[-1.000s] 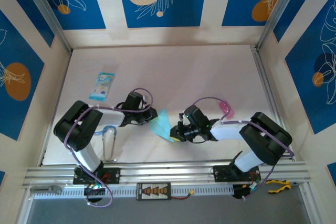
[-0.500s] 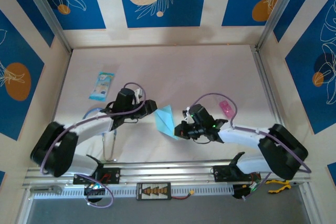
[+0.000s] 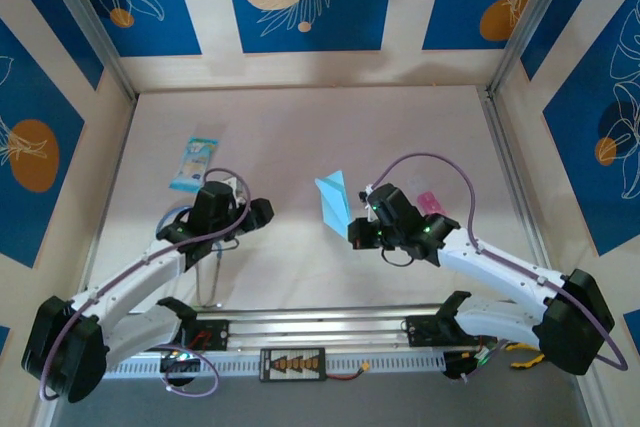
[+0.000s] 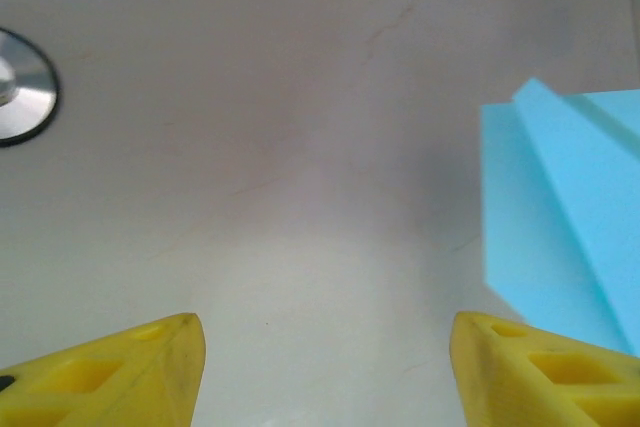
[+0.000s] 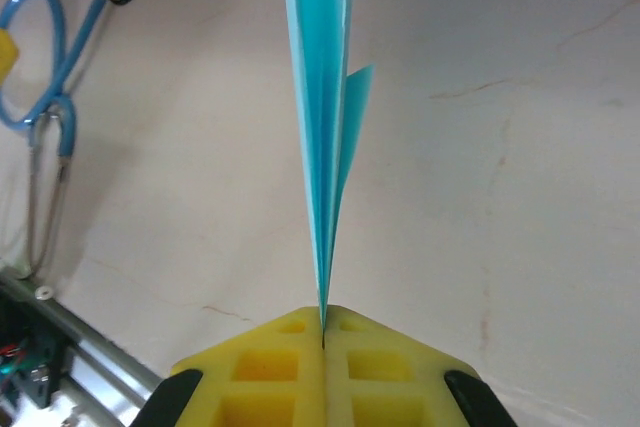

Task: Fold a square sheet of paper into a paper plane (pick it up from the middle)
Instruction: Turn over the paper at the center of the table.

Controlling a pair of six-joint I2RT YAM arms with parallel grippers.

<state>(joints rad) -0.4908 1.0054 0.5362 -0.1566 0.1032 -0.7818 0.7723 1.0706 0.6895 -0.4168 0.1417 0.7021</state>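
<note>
The paper plane is light blue, the packet blue-and-white.

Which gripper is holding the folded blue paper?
The right gripper: it is shut on the paper plane. The left gripper is open and holds nothing.

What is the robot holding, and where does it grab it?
The right gripper is shut on the plane, pinching the edge where its folded layers meet. The left gripper is open and holds nothing.

Bright, even light, seemingly from above, casts soft shadows; wrist views slightly blurred.
</note>
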